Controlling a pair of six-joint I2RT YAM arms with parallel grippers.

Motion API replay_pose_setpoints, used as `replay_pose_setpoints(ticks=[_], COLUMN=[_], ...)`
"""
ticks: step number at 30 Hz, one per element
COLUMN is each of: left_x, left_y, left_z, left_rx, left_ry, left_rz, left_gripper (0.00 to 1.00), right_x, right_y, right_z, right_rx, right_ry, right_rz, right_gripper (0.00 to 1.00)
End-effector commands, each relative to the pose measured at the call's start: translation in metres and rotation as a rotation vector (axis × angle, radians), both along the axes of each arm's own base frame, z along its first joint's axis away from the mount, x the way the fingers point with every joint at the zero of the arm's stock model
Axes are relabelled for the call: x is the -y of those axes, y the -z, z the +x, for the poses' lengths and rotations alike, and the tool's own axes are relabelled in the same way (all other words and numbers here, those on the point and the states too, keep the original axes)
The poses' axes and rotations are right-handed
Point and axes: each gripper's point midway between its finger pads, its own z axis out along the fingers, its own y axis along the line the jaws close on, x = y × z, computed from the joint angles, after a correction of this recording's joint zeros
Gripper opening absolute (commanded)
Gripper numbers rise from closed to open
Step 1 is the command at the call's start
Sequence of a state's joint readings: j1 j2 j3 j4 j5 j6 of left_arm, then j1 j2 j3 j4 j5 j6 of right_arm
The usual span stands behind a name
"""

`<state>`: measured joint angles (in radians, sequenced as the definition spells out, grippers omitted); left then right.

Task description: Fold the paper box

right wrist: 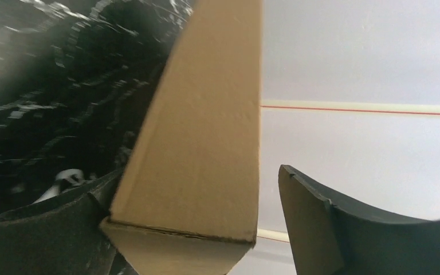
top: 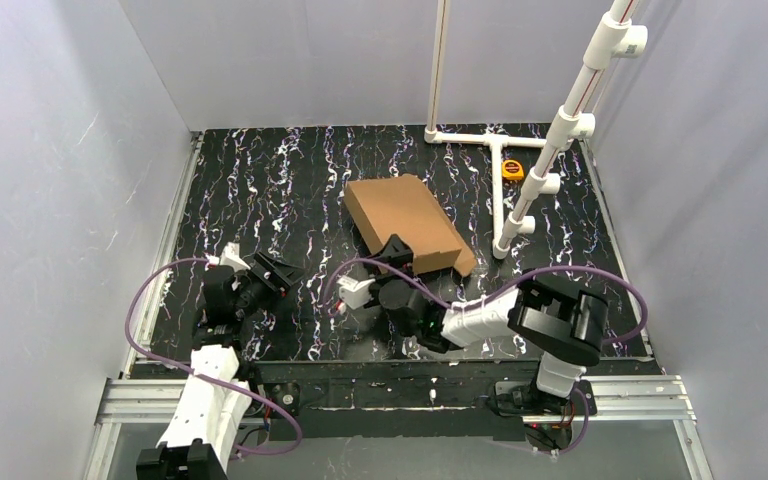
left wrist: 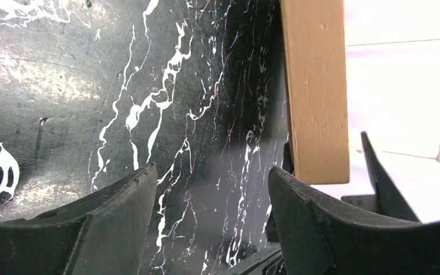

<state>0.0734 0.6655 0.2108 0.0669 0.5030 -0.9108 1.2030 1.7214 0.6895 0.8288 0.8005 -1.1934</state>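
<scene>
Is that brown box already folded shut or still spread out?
Mostly folded shut, it seems: the paper box lies on the table as a shallow block, its top unbroken but a flap sticking out along its right side. Its underside is hidden.

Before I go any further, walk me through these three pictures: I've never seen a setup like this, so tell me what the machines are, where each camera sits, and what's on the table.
The big picture looks down from above on two robot arms bolted at the near edge of a black marbled table. Each arm ends in a two-finger gripper with a small camera on its wrist, which took the other two pictures.

The left gripper is open and holds nothing; its camera sees bare table and an edge of the paper box.

The right gripper is at the near edge of the paper box, a flat brown cardboard box lying on the table. Its camera shows that edge between its open fingers, not clamped.

Further back stand a white pipe frame and a small yellow tape measure.
</scene>
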Motion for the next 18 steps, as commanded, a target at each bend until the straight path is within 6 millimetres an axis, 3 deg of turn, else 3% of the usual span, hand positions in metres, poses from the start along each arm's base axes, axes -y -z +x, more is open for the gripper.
replay_pose_setpoints(ticks=[1,6,12,16,18], left_x=[-0.006,-0.006,-0.012,-0.017,-0.012], left_y=[-0.01,-0.011,-0.012,-0.018,-0.021], left_z=[0.002,0.002,-0.004,-0.004,-0.003], left_rx=[0.025,0.015,-0.025,-0.02,-0.011], left_ry=[-0.009,-0.006,-0.01,-0.033,-0.014], left_rz=[0.041,0.047,0.098,0.118,0.092], left_gripper=[0.69,0.71,0.81,0.9,0.9], right_x=[-0.02,-0.056,-0.084,-0.065,-0.052], right_y=[0.013,0.024,0.023,0.026,0.016], right_z=[-0.047,-0.12,-0.164,-0.195,-0.196], right_rx=[-0.09,-0.29,-0.623,-0.831,-0.944], right_ry=[-0.072,-0.289,-0.376,-0.515,-0.587], right_rz=[0.084,0.111,0.07,-0.172,-0.202], right_gripper=[0.98,0.98,0.98,0.98,0.98])
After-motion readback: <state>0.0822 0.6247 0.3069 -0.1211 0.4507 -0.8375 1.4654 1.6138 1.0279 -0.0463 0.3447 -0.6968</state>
